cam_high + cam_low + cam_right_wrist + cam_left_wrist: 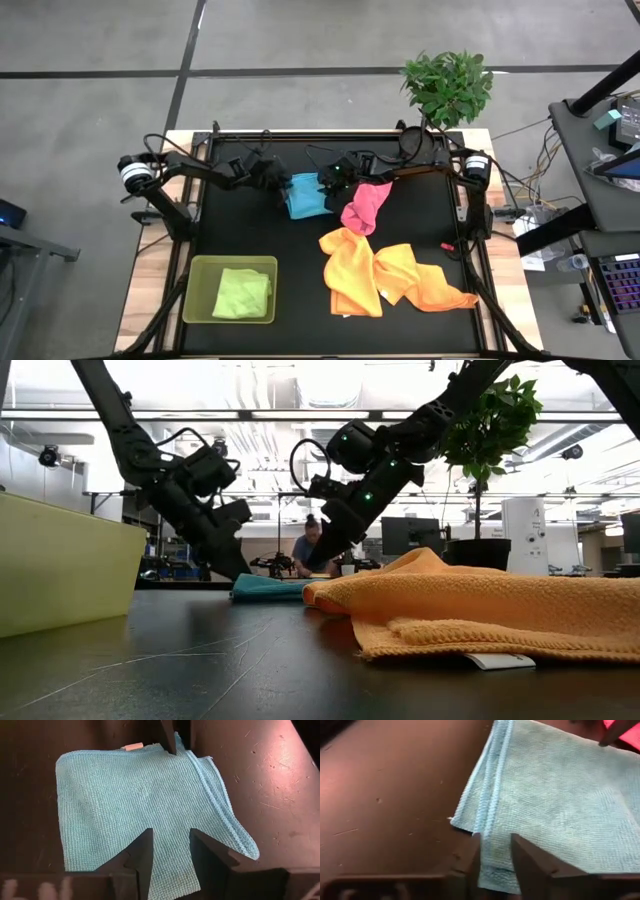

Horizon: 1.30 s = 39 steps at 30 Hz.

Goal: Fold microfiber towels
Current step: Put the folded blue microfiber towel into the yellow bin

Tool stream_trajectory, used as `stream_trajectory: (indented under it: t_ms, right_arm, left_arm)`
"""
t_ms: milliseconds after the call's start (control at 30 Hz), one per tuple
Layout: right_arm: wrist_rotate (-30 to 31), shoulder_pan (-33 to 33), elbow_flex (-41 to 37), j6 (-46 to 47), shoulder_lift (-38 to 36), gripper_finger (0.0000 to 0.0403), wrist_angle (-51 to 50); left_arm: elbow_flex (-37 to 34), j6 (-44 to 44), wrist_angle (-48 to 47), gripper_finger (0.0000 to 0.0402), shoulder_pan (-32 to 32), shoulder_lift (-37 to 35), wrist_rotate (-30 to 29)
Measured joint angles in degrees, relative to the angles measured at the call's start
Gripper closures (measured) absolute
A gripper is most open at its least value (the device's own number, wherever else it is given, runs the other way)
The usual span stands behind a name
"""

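A light blue towel (pixel 305 196) lies folded flat on the black table at the far middle. My left gripper (pixel 496 842) is open, slanting down at the towel's left corner with a finger on each side of the hemmed edge. My right gripper (pixel 170 837) is open and hangs over the towel's right part, just above it in the low view. A pink towel (pixel 365 206) lies crumpled beside the blue one. Orange towels (pixel 392 276) lie in a heap nearer. A lime green towel (pixel 243 294) rests in the green tray (pixel 200 268). My left gripper comes slanting down from the table's left at the blue towel's folded corner (pixel 495 870). One fingertip (pixel 474 851) is at the towel's edge and the other (pixel 527 854) is over the cloth. The towel lies flat and unbunched between them; whether the fingers touch it I cannot tell.
The green tray stands at the near left. The orange heap (pixel 480 610) fills the near right and hides part of the blue towel in the low view. A potted plant (pixel 448 88) stands beyond the far edge. Bare table shows at the left between the tray and my left arm.
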Motion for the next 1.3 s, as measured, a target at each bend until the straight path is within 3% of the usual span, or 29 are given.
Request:
stream_trajectory:
  t_ms: [67, 133, 633, 800, 933, 1200, 1300]
  right_arm:
    - [0.0, 0.0, 0.0, 0.18, 0.02, 0.028, 0.02]
    - [0.0, 0.01, 0.0, 0.21, 0.02, 0.0278, 0.06]
    - [0.02, 0.0, -0.02, 0.96, 0.04, 0.0273, 0.04]
    - [0.02, 0.02, -0.02, 0.94, 0.07, 0.0274, 0.06]
    - [0.02, 0.02, -0.02, 0.92, 0.09, 0.0269, 0.07]
    - [0.0, 0.02, -0.07, 0.92, 0.09, 0.0257, 0.07]
    - [0.0, 0.02, -0.16, 1.18, 0.09, 0.0258, 0.09]
  left_arm:
    - [0.0, 0.07, 0.1, 0.037, -0.13, 0.0, -0.02]
    - [0.0, -0.17, 0.21, 0.0391, -0.09, 0.0, -0.06]
    - [0.92, 1.34, 0.13, 0.0401, -0.22, -6.68, -2.6]
    - [0.37, 0.73, -3.82, 0.0399, -0.19, -6.98, -1.49]
    - [-0.12, 2.26, -4.92, 0.0367, -0.22, -5.69, -1.37]
    - [-0.1, 1.91, -1.9, 0.0262, -0.22, -0.02, 0.42]
    - [0.04, 2.03, -1.7, 0.0243, -0.2, 1.02, 1.2]
